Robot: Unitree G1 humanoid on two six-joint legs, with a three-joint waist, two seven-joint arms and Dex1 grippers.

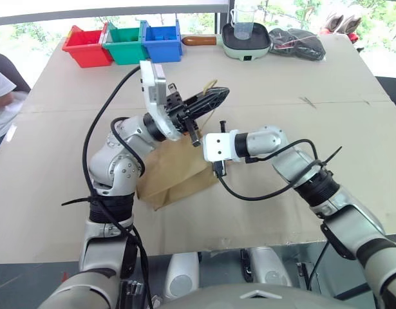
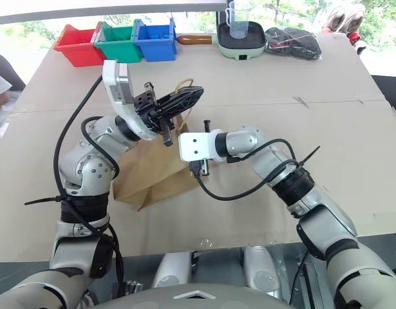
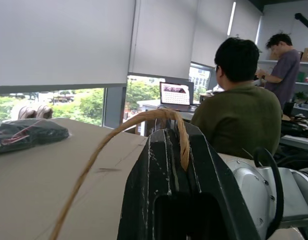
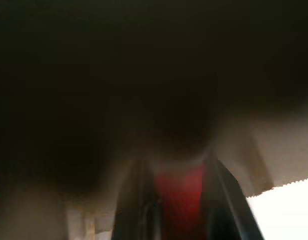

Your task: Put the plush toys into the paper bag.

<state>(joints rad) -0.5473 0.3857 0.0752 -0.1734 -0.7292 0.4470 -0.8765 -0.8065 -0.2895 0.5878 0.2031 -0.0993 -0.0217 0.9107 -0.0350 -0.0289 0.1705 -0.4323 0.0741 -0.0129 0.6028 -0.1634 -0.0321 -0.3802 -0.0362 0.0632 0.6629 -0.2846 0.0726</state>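
Crumpled brown paper bag (image 1: pixel 175 170), tilted — twisted handle (image 3: pixel 118 135) pinched in left end effector (image 1: pixel 207 100)

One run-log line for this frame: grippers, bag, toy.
left gripper: shut on paper bag handle, lifted | right gripper: inside paper bag mouth, jaws hidden | red item between right fingers, dim | bag lying on table

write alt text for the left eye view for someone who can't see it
Over a tan table, the left gripper holds up a handle of a brown paper bag, while the right gripper reaches into the bag's mouth, its fingers hidden inside. At the table's far edge stand red, green and blue bins.
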